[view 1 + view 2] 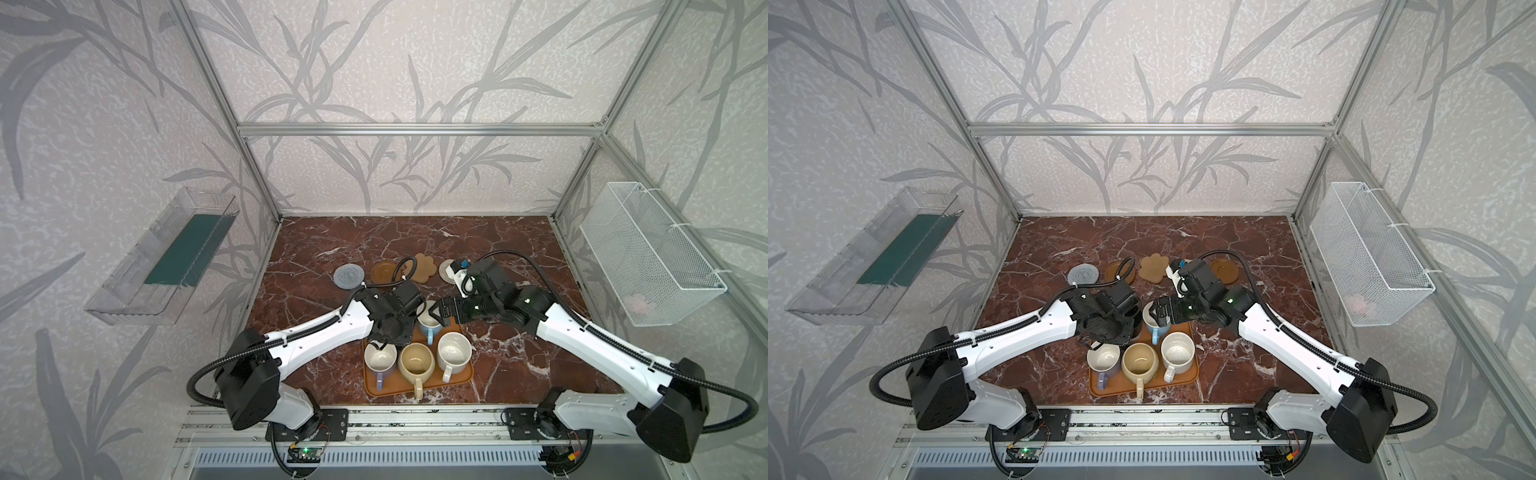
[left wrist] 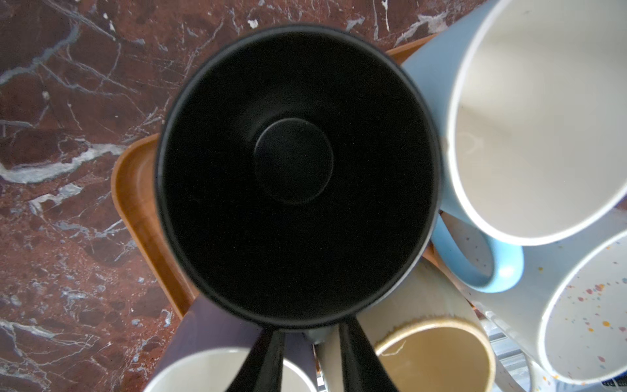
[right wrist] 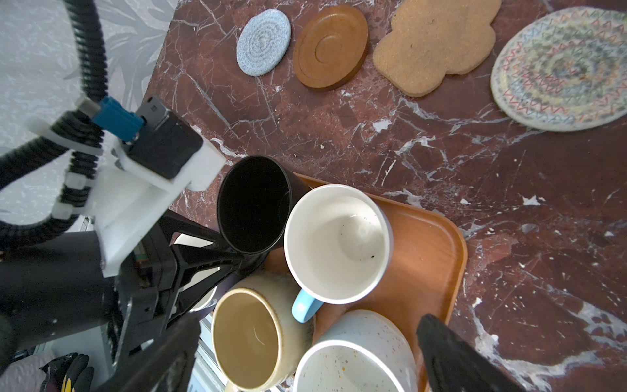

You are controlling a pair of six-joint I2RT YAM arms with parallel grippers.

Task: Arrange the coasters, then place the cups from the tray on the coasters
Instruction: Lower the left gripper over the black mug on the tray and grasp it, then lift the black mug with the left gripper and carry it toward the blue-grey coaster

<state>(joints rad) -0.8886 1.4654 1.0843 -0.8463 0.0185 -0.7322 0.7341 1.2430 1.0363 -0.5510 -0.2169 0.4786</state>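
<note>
black mug (image 2: pixel 295 169) upright, handle inside left gripper (image 2: pixel 310 331), grip unclear | right gripper (image 3: pixel 308 320) spread wide

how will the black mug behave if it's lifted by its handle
The black mug looks like rigid ceramic, so it is probably heavy for its size. With the left gripper flanking only its handle, it may tilt in the grip. It stands right beside the light blue mug and could knock it.
</note>
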